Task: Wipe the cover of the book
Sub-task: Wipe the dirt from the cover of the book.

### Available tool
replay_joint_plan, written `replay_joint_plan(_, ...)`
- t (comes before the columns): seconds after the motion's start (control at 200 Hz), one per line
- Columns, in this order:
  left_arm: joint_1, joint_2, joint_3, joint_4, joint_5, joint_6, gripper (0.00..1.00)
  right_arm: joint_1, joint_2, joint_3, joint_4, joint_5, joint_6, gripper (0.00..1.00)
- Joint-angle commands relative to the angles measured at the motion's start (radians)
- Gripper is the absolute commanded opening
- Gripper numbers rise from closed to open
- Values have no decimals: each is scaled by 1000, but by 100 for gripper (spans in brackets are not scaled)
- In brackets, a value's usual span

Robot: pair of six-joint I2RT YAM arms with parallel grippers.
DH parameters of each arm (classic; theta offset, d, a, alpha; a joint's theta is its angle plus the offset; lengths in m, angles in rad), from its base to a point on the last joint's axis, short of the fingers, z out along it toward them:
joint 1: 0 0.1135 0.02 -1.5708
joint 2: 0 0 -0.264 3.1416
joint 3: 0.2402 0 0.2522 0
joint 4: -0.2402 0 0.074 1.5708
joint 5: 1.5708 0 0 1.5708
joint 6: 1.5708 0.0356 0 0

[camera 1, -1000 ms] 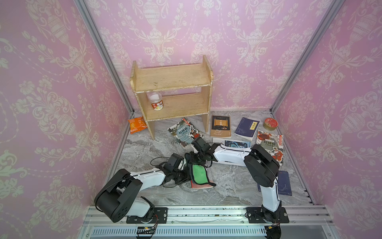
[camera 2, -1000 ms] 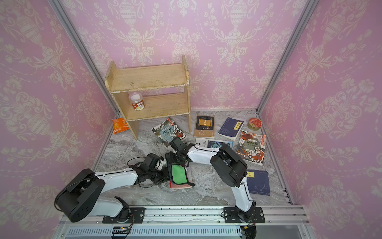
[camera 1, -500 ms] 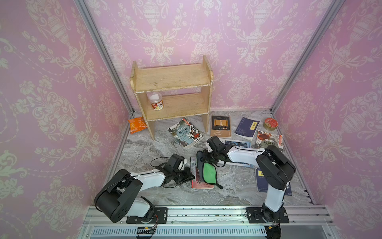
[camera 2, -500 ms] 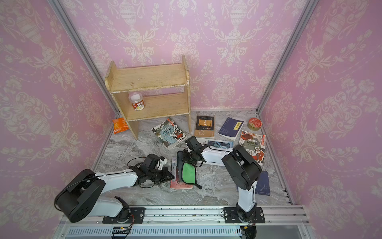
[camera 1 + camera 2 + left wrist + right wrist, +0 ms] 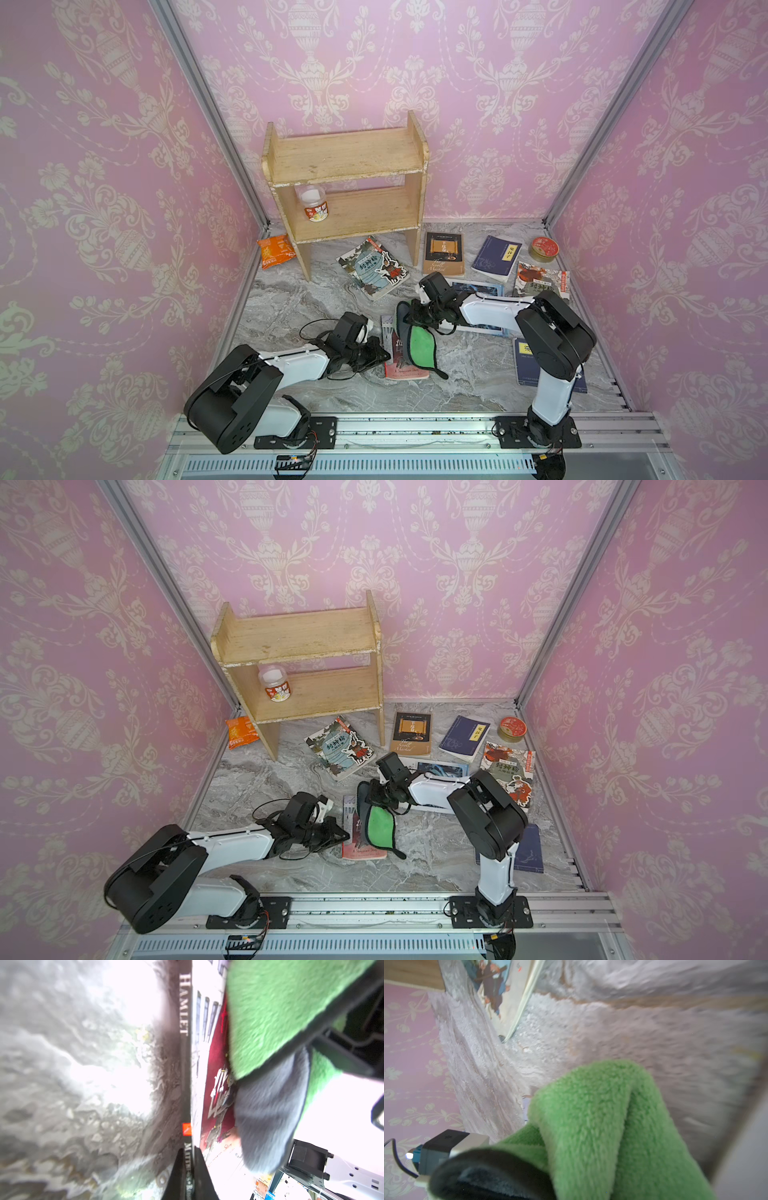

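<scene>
Right now the book [image 5: 405,369] is lying flat on the marbled table [image 5: 291,303]. Its spine edge is sitting between the fingers of the left gripper [image 5: 383,356], which is clenching it, seemingly to stop it sliding under the wipe. The green cloth [image 5: 420,347] is draping over the cover just beyond that gripper. It is hanging from the right gripper [image 5: 413,318], which is pinching its far end so the pile drags flat. Other books [image 5: 442,259] are lying behind the right gripper, clear of the stroke.
</scene>
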State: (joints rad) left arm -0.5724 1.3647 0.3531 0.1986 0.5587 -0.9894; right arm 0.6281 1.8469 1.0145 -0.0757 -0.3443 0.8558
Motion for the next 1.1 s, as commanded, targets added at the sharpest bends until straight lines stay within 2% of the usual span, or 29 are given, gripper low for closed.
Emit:
replay_joint_plan(0.0, 5, 14, -14, 27, -85, -21, 0, 51, 76, -76, -294, 107, -57, 0)
replay_joint_plan(0.14, 5, 37, -15, 61, -74, -40, 0, 236, 127, 3, -304, 10, -60, 0)
replay_joint_plan(0.23, 5, 39, -14, 66, -68, -42, 0, 292, 140, 27, -297, -31, -70, 0)
replay_joint_plan(0.305, 5, 37, -15, 66, -68, -40, 0, 266, 153, 44, -291, -15, -72, 0)
replay_joint_plan(0.415, 5, 42, -6, 67, -63, -49, 0, 158, 193, 65, -252, -17, -57, 0)
replay_joint_plan(0.545, 5, 23, -9, 62, -92, -68, 0, 48, 165, -6, -242, -18, -73, 0)
replay_joint_plan(0.681, 9, 26, -17, 60, -118, -69, 0, 91, 63, -98, -355, 14, -162, 0)
replay_joint_plan(0.831, 16, 75, -7, 99, -106, -75, 0, 265, -44, -226, -402, -30, -141, 0)
replay_joint_plan(0.891, 16, 93, -4, 121, -102, -78, 0, 302, -58, -251, -393, -44, -129, 0)
replay_joint_plan(0.986, 16, 120, -2, 157, -88, -86, 0, 262, -34, -221, -386, -18, -149, 0)
replay_joint_plan(1.096, 16, 135, -2, 171, -72, -87, 0, 114, 43, -113, -353, -52, -175, 0)
